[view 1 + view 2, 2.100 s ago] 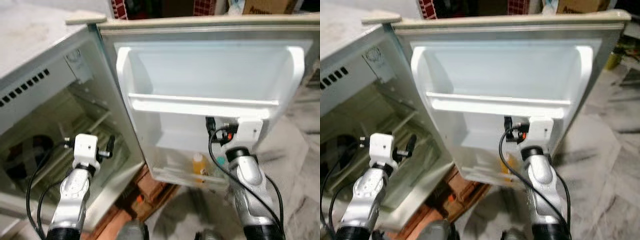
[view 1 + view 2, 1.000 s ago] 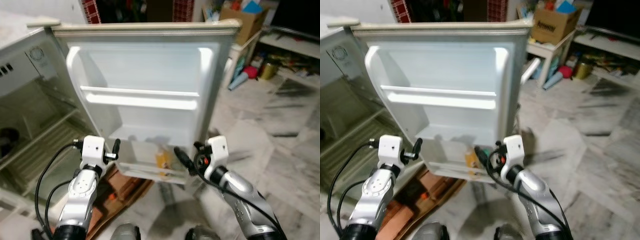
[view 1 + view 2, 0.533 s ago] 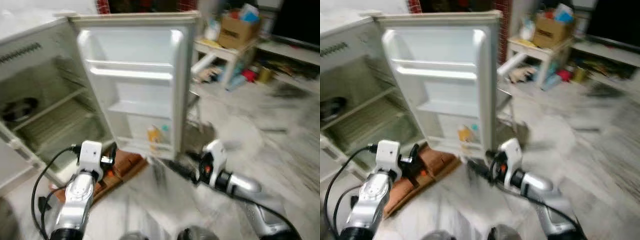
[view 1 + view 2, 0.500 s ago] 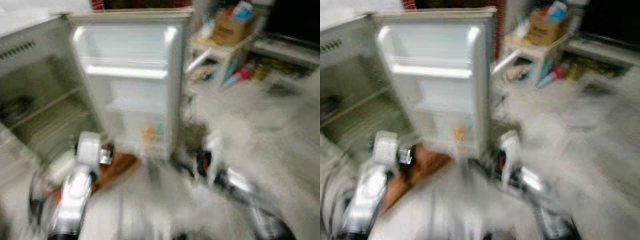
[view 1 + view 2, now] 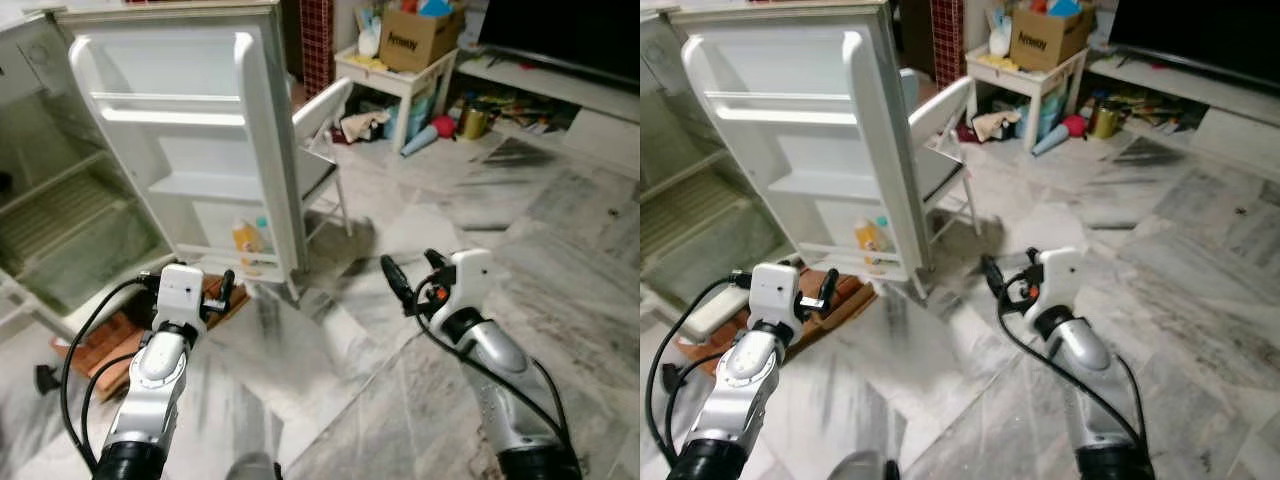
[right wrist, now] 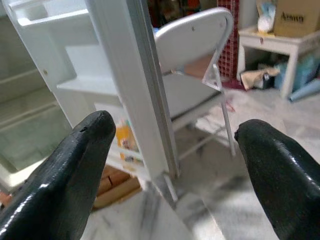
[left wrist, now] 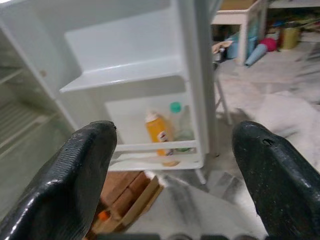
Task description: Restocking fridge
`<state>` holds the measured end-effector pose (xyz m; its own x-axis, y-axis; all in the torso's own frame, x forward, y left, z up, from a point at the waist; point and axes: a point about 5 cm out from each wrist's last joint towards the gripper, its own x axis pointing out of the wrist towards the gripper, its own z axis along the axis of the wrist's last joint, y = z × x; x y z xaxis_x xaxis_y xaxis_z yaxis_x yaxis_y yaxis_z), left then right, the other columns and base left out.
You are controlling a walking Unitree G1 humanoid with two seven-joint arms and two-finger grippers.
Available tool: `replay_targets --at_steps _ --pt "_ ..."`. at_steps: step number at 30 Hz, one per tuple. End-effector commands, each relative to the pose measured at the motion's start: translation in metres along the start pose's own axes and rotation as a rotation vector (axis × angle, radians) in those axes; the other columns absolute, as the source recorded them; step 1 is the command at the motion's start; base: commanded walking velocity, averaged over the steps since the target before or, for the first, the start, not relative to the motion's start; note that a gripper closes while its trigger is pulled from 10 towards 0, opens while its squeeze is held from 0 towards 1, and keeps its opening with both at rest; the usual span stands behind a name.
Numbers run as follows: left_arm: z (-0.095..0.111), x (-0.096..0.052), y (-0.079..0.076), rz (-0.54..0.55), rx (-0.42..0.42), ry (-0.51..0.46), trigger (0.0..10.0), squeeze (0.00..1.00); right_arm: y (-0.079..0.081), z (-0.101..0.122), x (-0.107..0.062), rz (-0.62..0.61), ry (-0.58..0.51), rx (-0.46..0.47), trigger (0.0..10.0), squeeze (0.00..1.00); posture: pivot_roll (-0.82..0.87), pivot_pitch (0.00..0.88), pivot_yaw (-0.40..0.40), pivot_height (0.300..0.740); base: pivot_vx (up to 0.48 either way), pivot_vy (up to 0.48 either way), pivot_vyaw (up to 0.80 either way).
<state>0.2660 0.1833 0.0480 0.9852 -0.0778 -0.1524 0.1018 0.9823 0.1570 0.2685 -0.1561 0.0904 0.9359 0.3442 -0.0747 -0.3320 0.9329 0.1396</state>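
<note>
Left eye view, both arms held out in front, fingers spread

Fridge door glossy white plastic; floor polished marble; box matt cardboard.

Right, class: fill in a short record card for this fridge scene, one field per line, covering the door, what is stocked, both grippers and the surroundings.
fridge door: open wide
bottom door shelf: orange bottle beside a clear bottle with a green cap
upper door shelves: bare
left gripper: open, holding nothing, facing the door
right gripper: open, holding nothing
behind the door: white folding chair
farther back: small white table bearing a cardboard box
floor: grey marble tiles
</note>
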Motion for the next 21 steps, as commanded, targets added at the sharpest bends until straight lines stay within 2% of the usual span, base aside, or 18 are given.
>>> replay_targets --at_steps 1,10,21 --pt "-0.002 -0.002 0.011 0.036 0.016 0.005 10.0 0.00 0.006 0.010 0.005 0.011 -0.048 -0.017 10.0 0.00 -0.01 0.000 0.067 0.740 0.424 0.000 0.58" --pt "-0.004 -0.001 0.013 0.057 0.031 0.022 10.0 0.00 0.006 0.019 0.012 -0.008 -0.117 -0.048 10.0 0.00 -0.01 0.000 0.065 0.740 0.453 0.000 0.57" --pt "-0.004 0.001 0.009 0.053 0.036 0.028 10.0 0.00 0.012 0.021 0.018 0.005 -0.140 -0.066 10.0 0.00 -0.01 0.000 0.065 0.740 0.453 0.000 0.49"
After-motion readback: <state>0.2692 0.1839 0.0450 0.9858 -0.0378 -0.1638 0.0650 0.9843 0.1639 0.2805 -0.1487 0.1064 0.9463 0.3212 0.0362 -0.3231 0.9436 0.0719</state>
